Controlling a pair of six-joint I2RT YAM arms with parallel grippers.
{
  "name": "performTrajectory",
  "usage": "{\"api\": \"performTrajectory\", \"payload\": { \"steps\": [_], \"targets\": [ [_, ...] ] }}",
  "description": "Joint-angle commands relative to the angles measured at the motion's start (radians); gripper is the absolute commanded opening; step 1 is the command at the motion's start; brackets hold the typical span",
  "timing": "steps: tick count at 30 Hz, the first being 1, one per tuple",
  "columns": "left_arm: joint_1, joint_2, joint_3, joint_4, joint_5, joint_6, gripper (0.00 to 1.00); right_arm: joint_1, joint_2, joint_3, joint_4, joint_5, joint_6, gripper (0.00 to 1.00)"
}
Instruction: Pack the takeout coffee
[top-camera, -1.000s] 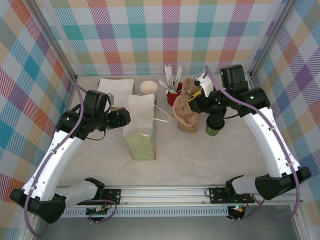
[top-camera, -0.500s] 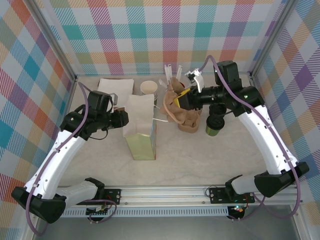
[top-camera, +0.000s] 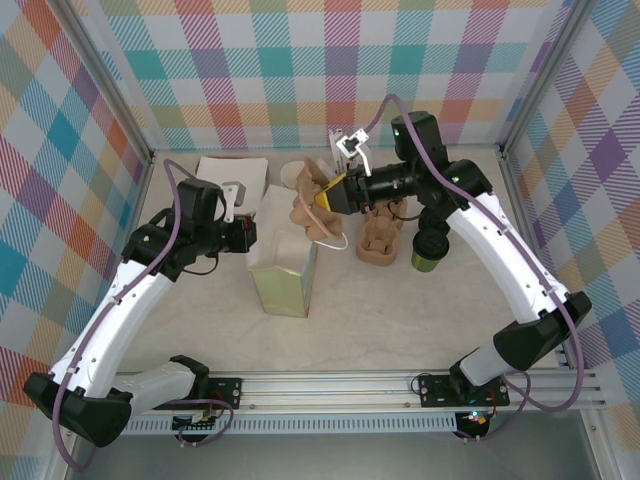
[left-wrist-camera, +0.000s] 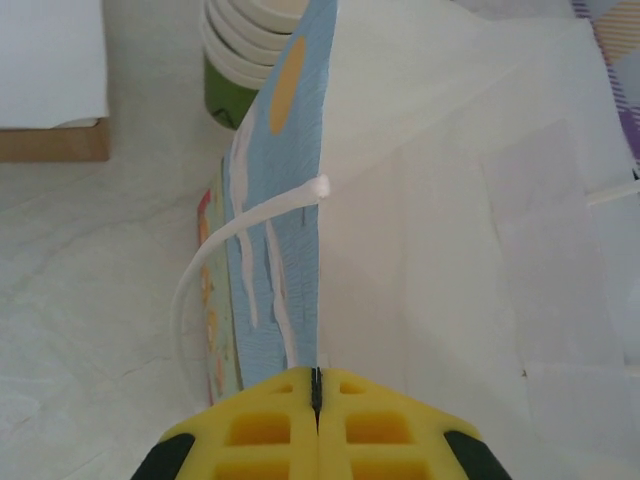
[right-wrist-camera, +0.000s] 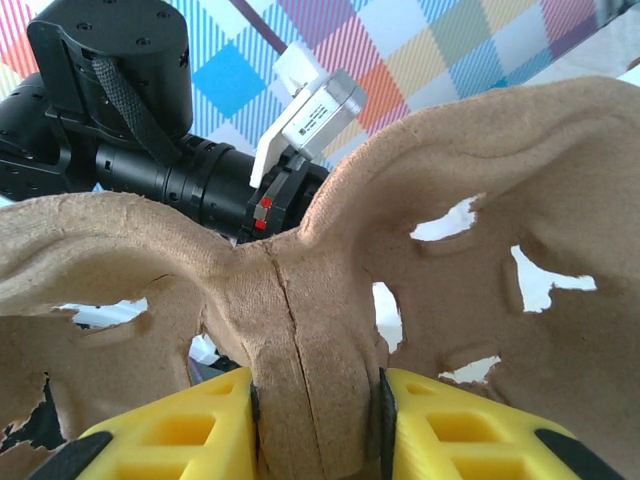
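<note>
The takeout coffee (top-camera: 430, 250), a green cup with a black lid, stands on the table at the right, untouched. My right gripper (top-camera: 328, 193) is shut on a brown pulp cup carrier (top-camera: 306, 205) and holds it over the open top of the paper bag (top-camera: 285, 270). In the right wrist view the carrier's centre post (right-wrist-camera: 315, 340) is squeezed between the yellow fingers (right-wrist-camera: 190, 430). My left gripper (top-camera: 247, 235) is shut on the bag's left rim. Its fingers (left-wrist-camera: 270, 425) meet on the bag's edge (left-wrist-camera: 322, 280) in the left wrist view.
A stack of further pulp carriers (top-camera: 380, 242) stands left of the coffee. Lidless green cups (left-wrist-camera: 245, 50) are stacked behind the bag. A white pad (top-camera: 230, 172) lies at the back left. Checked walls close in three sides.
My right arm has swung left, carrying the pulp carrier from beside the coffee to above the bag. My left gripper has closed on the bag's rim.
</note>
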Motion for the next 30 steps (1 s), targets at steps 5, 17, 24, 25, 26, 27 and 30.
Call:
{"api": "performTrajectory", "payload": {
  "steps": [5,17,24,25,26,27,30],
  "targets": [
    [0.007,0.023,0.017,0.101,0.179,0.041,0.0,0.002,0.008,0.009,0.068,-0.09,0.059,0.33],
    [0.001,0.08,0.025,0.144,0.296,0.015,0.0,0.002,0.017,-0.102,0.068,-0.118,0.079,0.33],
    [-0.016,0.095,0.017,0.154,0.319,0.01,0.0,0.002,0.056,-0.106,-0.01,-0.09,0.027,0.33],
    [-0.017,0.095,0.016,0.154,0.32,0.01,0.0,0.002,0.064,-0.102,-0.025,-0.088,0.017,0.33],
    [-0.019,0.096,0.015,0.155,0.319,0.01,0.0,0.002,0.071,-0.096,-0.044,-0.079,0.005,0.33],
    [-0.021,0.097,0.012,0.156,0.32,0.01,0.0,0.002,0.079,-0.089,-0.07,-0.069,-0.01,0.33],
    [-0.024,0.099,0.007,0.158,0.318,0.009,0.0,0.002,0.099,-0.068,-0.134,-0.037,-0.054,0.32]
  ]
}}
